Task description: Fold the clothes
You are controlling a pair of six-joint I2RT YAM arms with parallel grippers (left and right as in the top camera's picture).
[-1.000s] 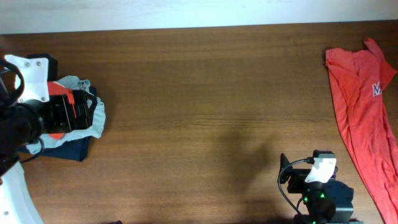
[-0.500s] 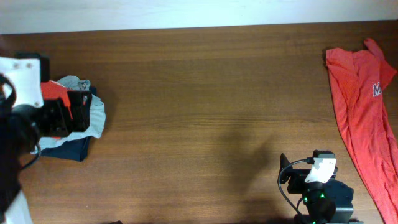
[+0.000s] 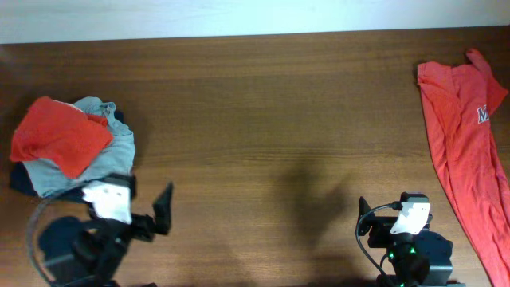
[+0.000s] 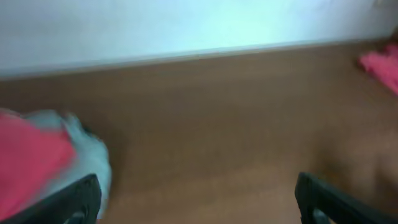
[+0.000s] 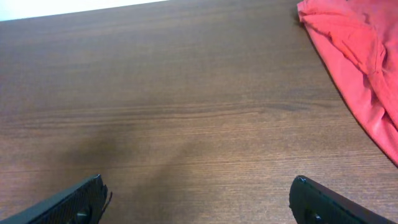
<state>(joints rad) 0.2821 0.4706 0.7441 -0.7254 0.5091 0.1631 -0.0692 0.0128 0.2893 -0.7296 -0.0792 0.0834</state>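
Note:
A folded orange-red T-shirt (image 3: 56, 137) lies on top of a pile of folded clothes (image 3: 111, 159) at the table's left. It shows blurred in the left wrist view (image 4: 28, 158). A second orange-red T-shirt (image 3: 466, 143) with white lettering lies unfolded along the right edge, and the right wrist view shows it too (image 5: 354, 56). My left gripper (image 3: 147, 217) is open and empty near the front edge, below the pile; its fingers (image 4: 198, 182) frame bare wood. My right gripper (image 3: 389, 222) is open and empty at the front right, its fingers (image 5: 198, 182) over bare wood left of the unfolded shirt.
The pile holds a light grey-blue garment and a navy one (image 3: 24, 182) under the orange-red shirt. The wooden table (image 3: 263, 119) runs to a white wall at the back. Both arm bases sit at the front edge.
My left arm has pulled back from the pile toward the front edge, leaving the folded orange-red shirt on top of it. The right arm and the unfolded shirt have not moved.

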